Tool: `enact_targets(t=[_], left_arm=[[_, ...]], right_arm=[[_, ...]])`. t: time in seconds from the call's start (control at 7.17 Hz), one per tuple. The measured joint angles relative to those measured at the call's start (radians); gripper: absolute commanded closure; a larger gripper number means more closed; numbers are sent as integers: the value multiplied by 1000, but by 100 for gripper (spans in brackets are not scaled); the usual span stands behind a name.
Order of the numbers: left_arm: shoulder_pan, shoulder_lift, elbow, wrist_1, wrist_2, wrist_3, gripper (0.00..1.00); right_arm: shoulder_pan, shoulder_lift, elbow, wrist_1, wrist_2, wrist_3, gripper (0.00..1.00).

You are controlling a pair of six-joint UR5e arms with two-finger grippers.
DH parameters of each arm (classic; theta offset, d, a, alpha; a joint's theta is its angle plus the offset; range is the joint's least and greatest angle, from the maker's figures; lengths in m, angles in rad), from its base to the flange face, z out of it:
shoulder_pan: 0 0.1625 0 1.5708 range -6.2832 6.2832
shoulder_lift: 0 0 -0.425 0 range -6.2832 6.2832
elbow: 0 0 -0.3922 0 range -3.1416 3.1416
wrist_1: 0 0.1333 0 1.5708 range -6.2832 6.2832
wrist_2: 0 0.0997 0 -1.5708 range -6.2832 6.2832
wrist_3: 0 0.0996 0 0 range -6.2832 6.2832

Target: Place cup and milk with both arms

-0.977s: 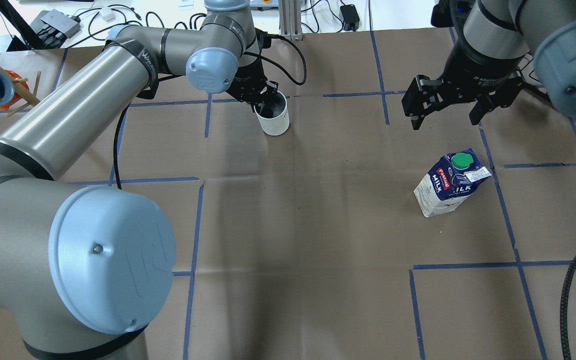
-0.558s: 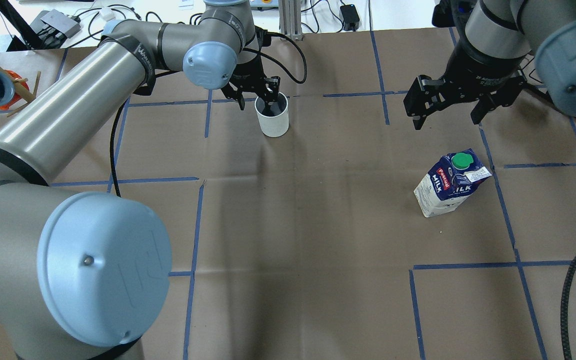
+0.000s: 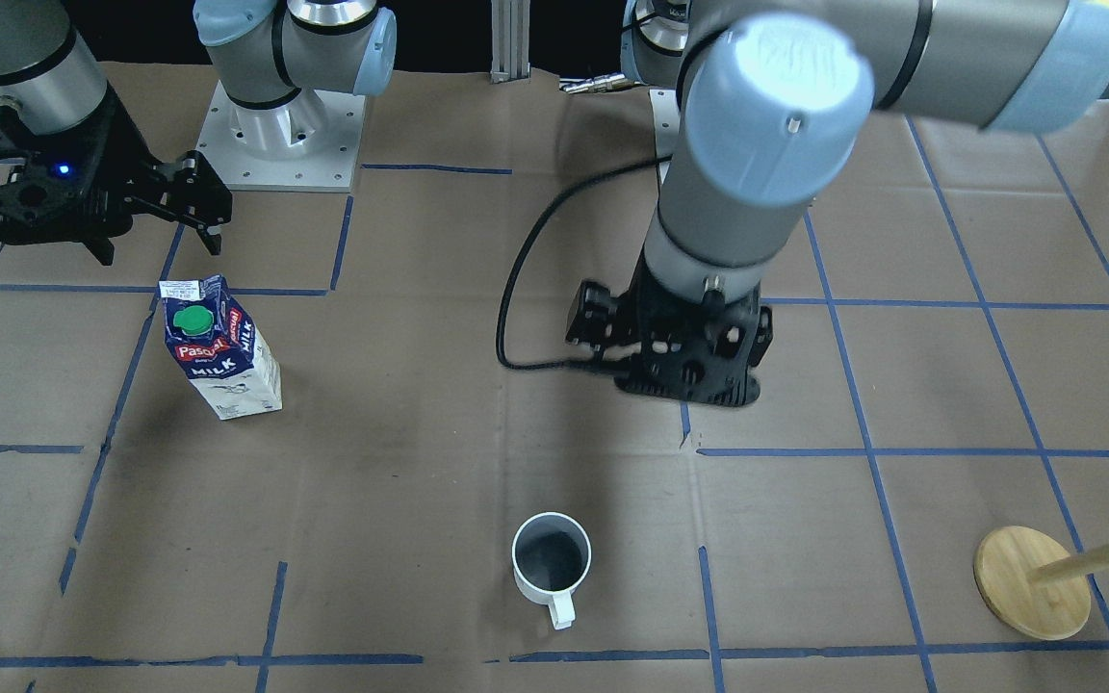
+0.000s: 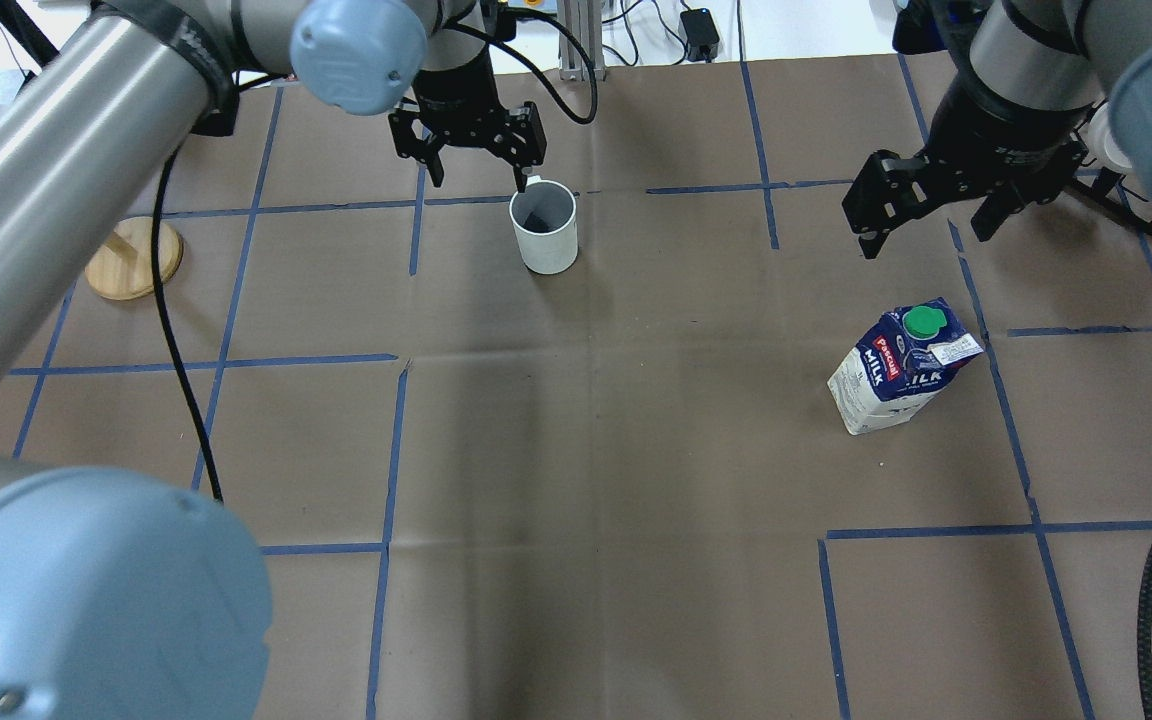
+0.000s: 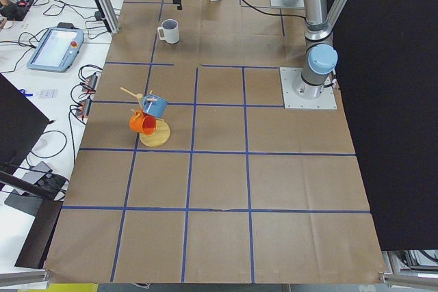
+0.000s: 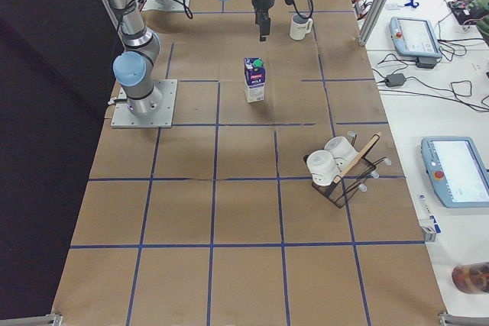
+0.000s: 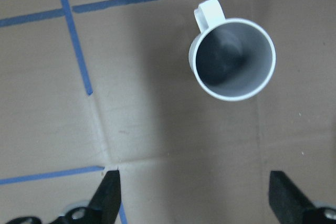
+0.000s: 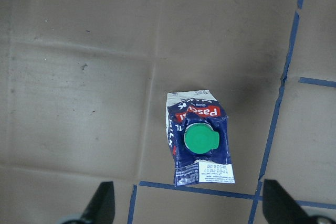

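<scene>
Basically, both items are down and neither gripper holds anything.

- Cup [image 4: 544, 228] stands upright on the table [image 4: 636, 450], on the far side left of centre in the overhead view, with its handle pointing away from the robot.
- Milk [image 4: 901, 365] stands upright in the right half, cap up, just beside a tape line [image 4: 1002, 400]. It is well apart from the cup.
- Left gripper [image 4: 477, 180] hangs above the table just past the cup. Its fingers [image 7: 107, 195] are spread wide and empty. The wrist view shows the cup off ahead of them, not between them. In the overhead view one fingertip overlaps the handle, but the front view shows the gripper raised, so I judge there is no contact.
- Right gripper [image 4: 924, 240] is also spread wide and empty, above the table. In its wrist view the milk is ahead of the fingers [image 8: 102, 200], not between them.

Progress, my read: if these are the target spots, both placements are done and the arms only need to clear out. If not, both picks are left to do. Nothing but the tape grid marks a target, so I can't settle it.
</scene>
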Motion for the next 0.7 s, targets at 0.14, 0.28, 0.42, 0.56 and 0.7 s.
enact_targets(t=[0.14, 0.28, 0.42, 0.56, 0.7], left_arm=[[20, 99, -13, -111, 0, 6, 0], [53, 171, -25, -176, -2, 10, 0], [78, 223, -50, -206, -4, 10, 0], [89, 266, -114, -212, -7, 8, 0], [100, 311, -199, -188, -8, 6, 0]], right_arm=[[-32, -3, 33, -16, 6, -34, 0], [-54, -4, 76, -58, 10, -62, 0], [-63, -4, 131, -125, 17, -79, 0], [-65, -5, 189, -199, 26, -86, 0], [-65, -4, 233, -251, 31, -88, 0]])
